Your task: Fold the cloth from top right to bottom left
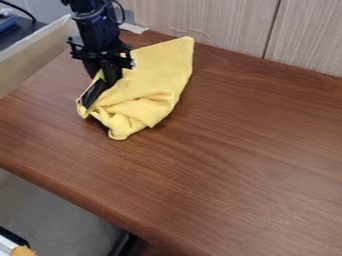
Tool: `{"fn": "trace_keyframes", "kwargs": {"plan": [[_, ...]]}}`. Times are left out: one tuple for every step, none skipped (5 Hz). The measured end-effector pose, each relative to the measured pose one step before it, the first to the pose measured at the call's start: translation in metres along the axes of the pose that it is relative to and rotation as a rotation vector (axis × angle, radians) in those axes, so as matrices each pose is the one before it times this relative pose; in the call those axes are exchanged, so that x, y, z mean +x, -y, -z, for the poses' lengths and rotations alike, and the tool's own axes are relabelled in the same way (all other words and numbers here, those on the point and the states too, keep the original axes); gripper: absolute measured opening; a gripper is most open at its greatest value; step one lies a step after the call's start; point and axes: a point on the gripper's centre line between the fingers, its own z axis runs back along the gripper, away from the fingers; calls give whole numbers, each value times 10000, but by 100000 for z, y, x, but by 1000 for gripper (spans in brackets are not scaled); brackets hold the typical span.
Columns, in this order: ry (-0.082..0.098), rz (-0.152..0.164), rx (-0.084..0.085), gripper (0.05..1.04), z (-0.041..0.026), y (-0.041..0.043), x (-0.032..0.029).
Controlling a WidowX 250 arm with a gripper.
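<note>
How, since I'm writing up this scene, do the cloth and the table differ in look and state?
The cloth is plain yellow, while the table is brown with a streaky wood grain. The cloth is creased and bunched at its lower end; the table top is flat and smooth. The cloth tapers to uneven corners, whereas the table has a long, straight front edge.

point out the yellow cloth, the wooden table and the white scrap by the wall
yellow cloth [159, 65], camera view, its smooth upper part
wooden table [247, 145], camera view, bare top
white scrap [134, 28], camera view, its middle
</note>
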Motion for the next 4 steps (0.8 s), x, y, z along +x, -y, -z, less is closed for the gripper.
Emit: {"fn": "trace_keyframes", "kwargs": {"plan": [[-53, 451, 384, 815, -1702, 1118, 620], [151, 101, 182, 1007, -1157, 353, 398], [10, 244, 1, 1005, -518, 417, 390], [25, 314, 79, 1001, -858, 809, 657]]}}
